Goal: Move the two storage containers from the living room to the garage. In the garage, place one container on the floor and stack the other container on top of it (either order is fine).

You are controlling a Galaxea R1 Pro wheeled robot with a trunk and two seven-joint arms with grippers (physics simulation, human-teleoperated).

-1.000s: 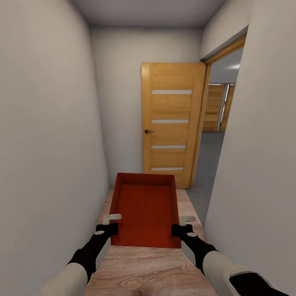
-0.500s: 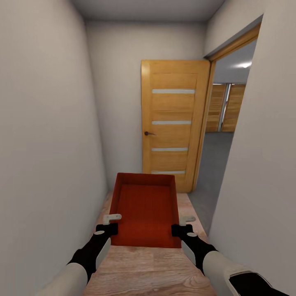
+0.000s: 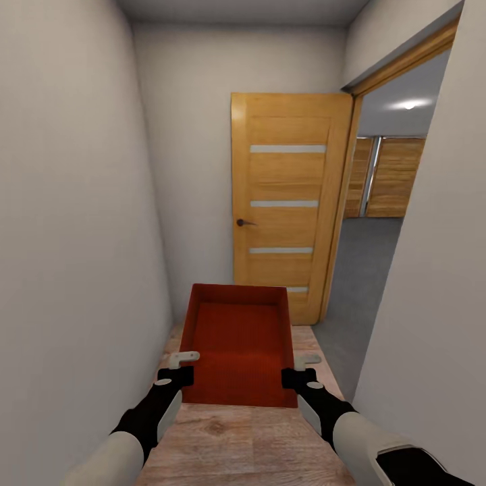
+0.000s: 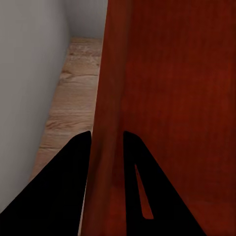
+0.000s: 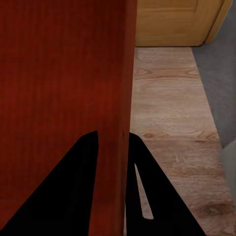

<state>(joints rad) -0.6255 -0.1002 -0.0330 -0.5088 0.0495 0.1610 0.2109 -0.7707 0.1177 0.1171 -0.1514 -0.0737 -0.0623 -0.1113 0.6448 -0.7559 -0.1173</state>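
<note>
the left gripper [image 3: 183,365] is pinching the storage container [image 3: 237,344] by its left wall, carrying it above the hallway's wood floor [image 3: 250,442]; the right gripper [image 3: 298,368] is clamping the right wall. thin, stiff walls probably flex; it looks light.

The storage container [image 3: 237,344] sits in the middle of a narrow corridor, held above the wood-plank floor [image 3: 250,439] — the left gripper [image 3: 181,368] on its left wall, the right gripper [image 3: 297,370] on its right wall. Beyond the container stands an open door [image 3: 287,202], swung against the end wall [image 3: 182,175]. Right of that door, a doorway [image 3: 385,223] leads to the concrete floor [image 3: 351,297] — two panel doors [image 3: 385,177] stand at the far side.
</note>
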